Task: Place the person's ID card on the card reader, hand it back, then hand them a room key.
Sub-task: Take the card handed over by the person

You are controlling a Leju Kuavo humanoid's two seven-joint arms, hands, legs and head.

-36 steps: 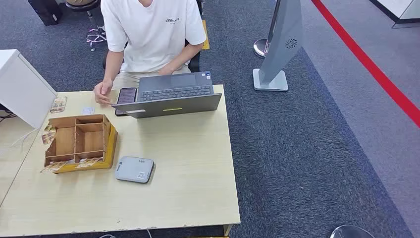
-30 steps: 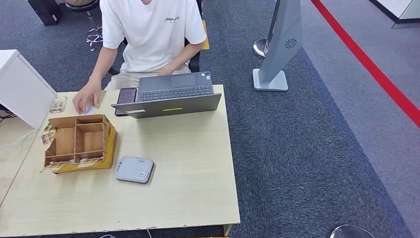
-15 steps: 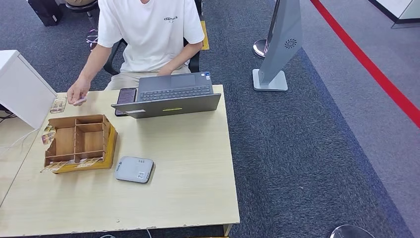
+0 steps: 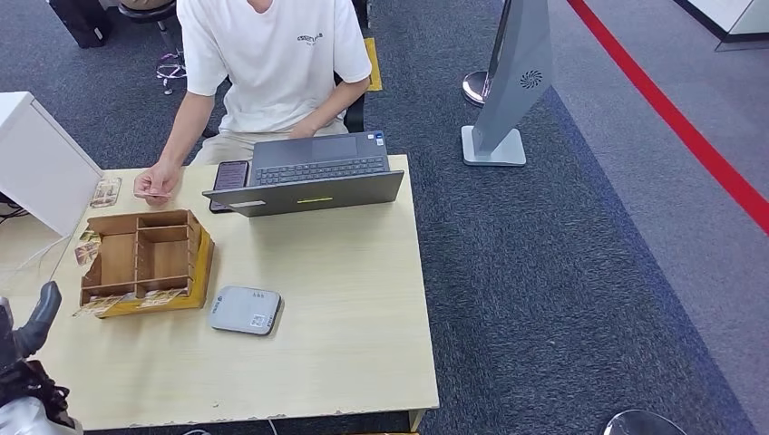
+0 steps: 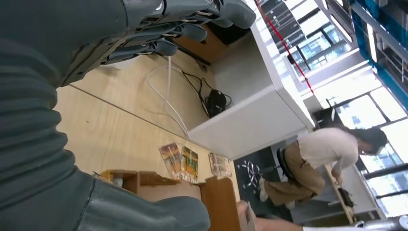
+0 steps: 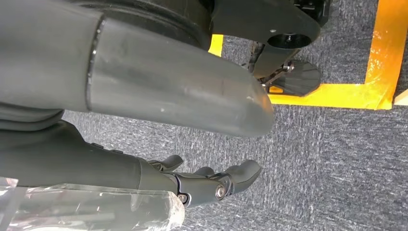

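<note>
Left robot hand (image 4: 27,340) raised at the near left corner of the counter (image 4: 345,299), fingers (image 5: 192,31) apart, grasping nothing. Right robot hand (image 6: 192,185) hanging over grey carpet (image 6: 327,163), fingers spread, likewise empty. Card reader (image 4: 246,310) flat on the counter, well to the right of the left robot hand, beside a wooden organizer (image 4: 145,261). ID card (image 4: 156,192) pinched in a person's hand (image 4: 154,181) at the far edge, well beyond the left robot hand, next to a phone (image 4: 230,176) and laptop (image 4: 313,177).
</note>
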